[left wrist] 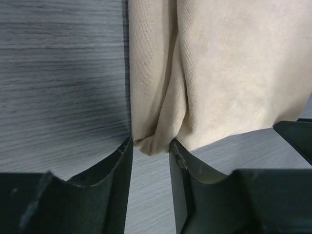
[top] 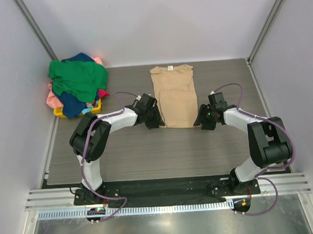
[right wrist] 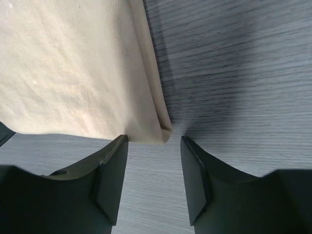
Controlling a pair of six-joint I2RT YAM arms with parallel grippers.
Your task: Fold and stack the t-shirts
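Grey wood-grain table [top: 148, 154], boxed in by pale walls on three sides. At upper centre of the overhead frame, tan t-shirt [top: 174, 95], folded lengthwise into a narrow strip and lying flat, white neck label [top: 170, 68] at the far edge, hem toward the arms. At upper left, heap of other t-shirts [top: 78, 82], green on top, navy and pink beneath, piled over a small yellow basket [top: 95, 108], well apart from the tan one. Left gripper [top: 152, 120] down at the strip's lower left corner: jaws narrowly parted, bunched cloth corner right at the fingertips, not drawn in deep. Right gripper [top: 204, 120] down at the lower right corner: jaws wider apart, bare table between them, shirt corner just beyond the tips.
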